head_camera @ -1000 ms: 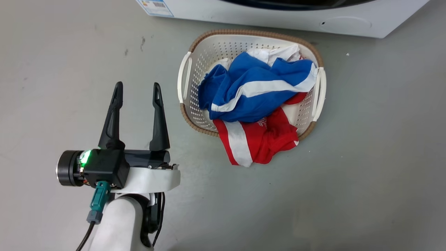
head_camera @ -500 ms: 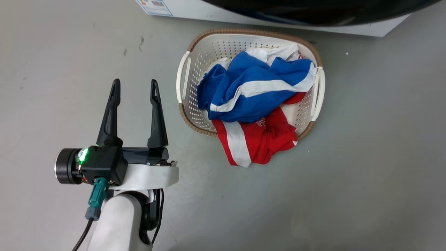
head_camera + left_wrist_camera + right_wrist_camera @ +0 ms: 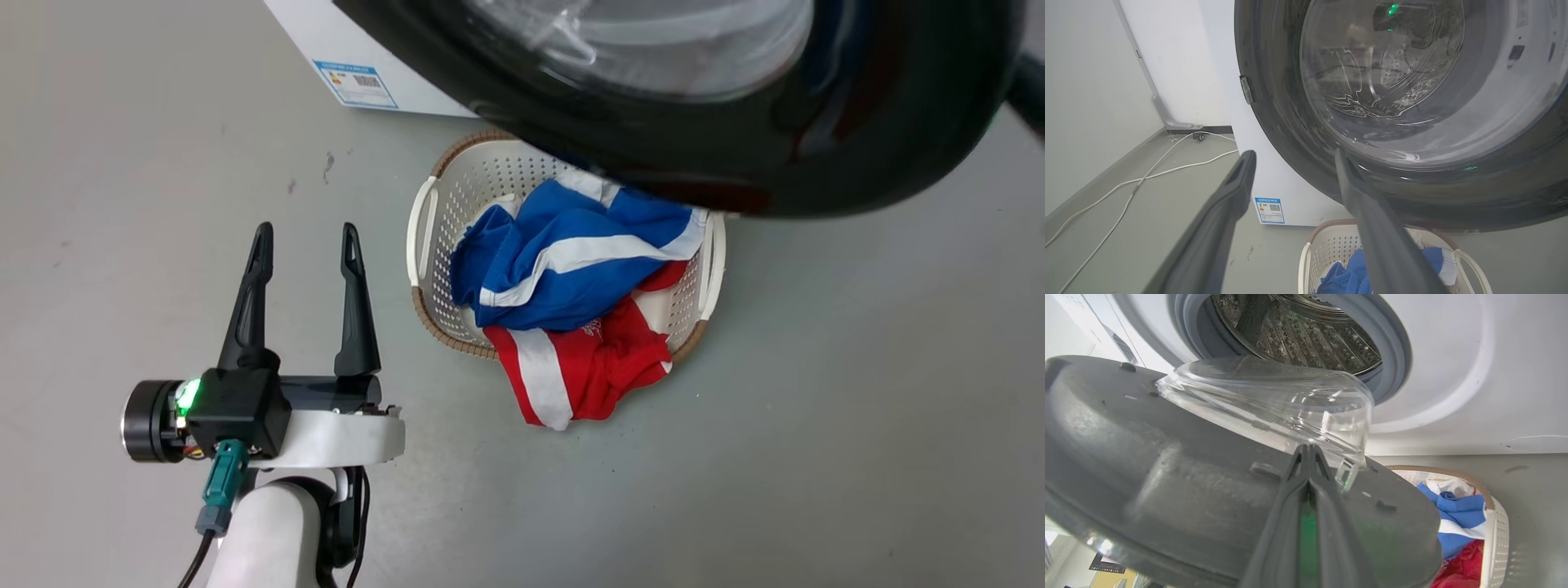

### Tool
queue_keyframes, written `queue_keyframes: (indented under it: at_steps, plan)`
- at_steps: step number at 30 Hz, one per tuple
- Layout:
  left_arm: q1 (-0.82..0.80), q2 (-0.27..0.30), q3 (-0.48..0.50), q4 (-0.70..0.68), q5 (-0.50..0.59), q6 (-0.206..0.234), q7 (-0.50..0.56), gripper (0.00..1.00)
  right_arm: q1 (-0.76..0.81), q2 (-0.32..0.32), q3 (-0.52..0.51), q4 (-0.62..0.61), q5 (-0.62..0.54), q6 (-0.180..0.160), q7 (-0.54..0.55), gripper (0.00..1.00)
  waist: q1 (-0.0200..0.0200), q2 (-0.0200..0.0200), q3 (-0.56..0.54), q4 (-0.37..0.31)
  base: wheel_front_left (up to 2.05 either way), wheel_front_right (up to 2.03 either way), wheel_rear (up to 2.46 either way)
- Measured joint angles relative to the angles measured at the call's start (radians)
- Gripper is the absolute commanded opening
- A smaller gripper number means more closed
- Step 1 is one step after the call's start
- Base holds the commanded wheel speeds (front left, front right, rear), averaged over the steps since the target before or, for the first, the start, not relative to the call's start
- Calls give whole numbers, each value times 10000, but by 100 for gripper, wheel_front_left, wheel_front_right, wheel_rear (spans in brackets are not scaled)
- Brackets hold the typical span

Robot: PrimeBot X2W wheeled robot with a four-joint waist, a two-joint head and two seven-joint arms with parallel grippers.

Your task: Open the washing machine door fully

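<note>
— Two sets of jaws, and just one of them at work. Why are the left jaws idle?

— They're spread wide and empty, fingers (image 3: pixel 353 318) over bare floor (image 3: pixel 816 425). The washing machine door (image 3: pixel 735 155) hinges on their side. In the left wrist view its glossy outer face stands just ahead of the tips and to their right, with the hinge (image 3: pixel 1246 90) beyond the left finger. I'd judge they're parked low so the door has room.

— And the right jaws?

— Closed: the two fingers (image 3: pixel 1280 539) are pressed together with nothing visible between them. They lie along the door's grey inner face, tips at the foot of the glass bowl (image 3: pixel 1274 396). Whether they touch it I can't tell. It reads as a blunt push from inside rather than a grasp.

— How far open is it?

— Partly. Beyond the right tips the drum (image 3: pixel 1298 330) is uncovered, yet the door hangs over the laundry basket (image 3: pixel 473 188), just right of the left jaws. It needs more swing toward the hinge side.

— Any risk?

— That swing comes toward the left fingers. The heaped clothes (image 3: pixel 555 269) also sit below the door's rim, and I can't tell how much room there is between them.
</note>
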Motion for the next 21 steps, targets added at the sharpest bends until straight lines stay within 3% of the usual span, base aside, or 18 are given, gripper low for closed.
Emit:
queue_keyframes:
  at_steps: [21]
  plan:
    - [682, 0, 173, 203, 132, -138, 0, 100, 4088, 765, 903, -3590, 332, 8, -692, 0, 0, 0, -1240, -226, 0, 0, 0]
